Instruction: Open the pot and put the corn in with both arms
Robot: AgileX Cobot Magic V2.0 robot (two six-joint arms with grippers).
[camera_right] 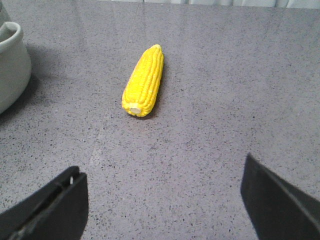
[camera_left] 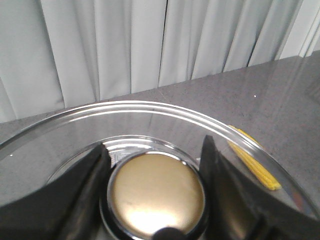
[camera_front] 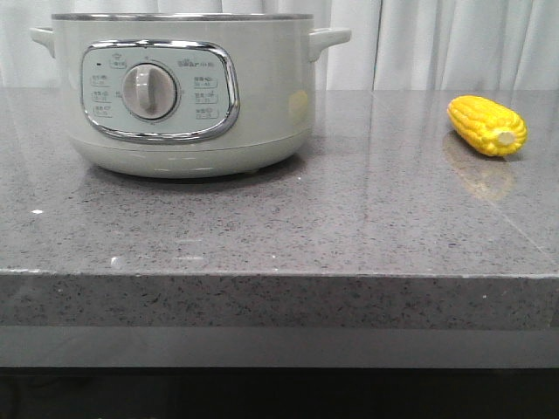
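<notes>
The pale grey-green pot [camera_front: 262,96] stands at the back left of the counter, dial facing me; no lid shows on its steel rim. The yellow corn [camera_front: 486,125] lies on the counter at the right, stub end toward me. Neither gripper shows in the front view. In the left wrist view my left gripper [camera_left: 155,145] is shut on the gold knob [camera_left: 156,192] of a glass lid [camera_left: 150,107]; the corn [camera_left: 255,162] shows through the glass. My right gripper [camera_right: 161,167] is open and empty above the counter, with the corn [camera_right: 144,82] ahead of it.
The grey speckled counter [camera_front: 349,227] has its front edge close to the camera. White curtains [camera_front: 437,44] hang behind it. The pot's side and handle [camera_right: 10,65] show at the edge of the right wrist view, apart from the corn.
</notes>
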